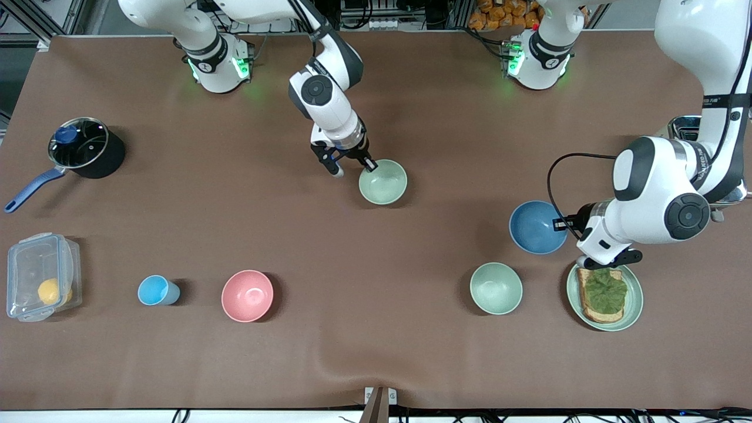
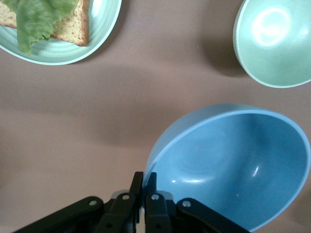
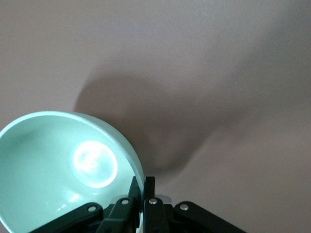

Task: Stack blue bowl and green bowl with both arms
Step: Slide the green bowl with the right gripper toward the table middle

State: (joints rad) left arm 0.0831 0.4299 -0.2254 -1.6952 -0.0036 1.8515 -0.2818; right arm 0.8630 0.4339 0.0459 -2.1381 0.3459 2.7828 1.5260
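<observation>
The blue bowl is toward the left arm's end of the table. My left gripper is shut on its rim. In the left wrist view the blue bowl looks tilted, with the rim pinched in my left gripper. A green bowl is at mid-table, farther from the front camera. My right gripper is shut on its rim. The right wrist view shows this green bowl with its rim in my right gripper. A look-alike green bowl stands free, nearer the front camera than the blue bowl.
A green plate with toast and lettuce lies under the left arm's wrist. A pink bowl, a light-blue cup, a clear lidded box and a black pot stand toward the right arm's end.
</observation>
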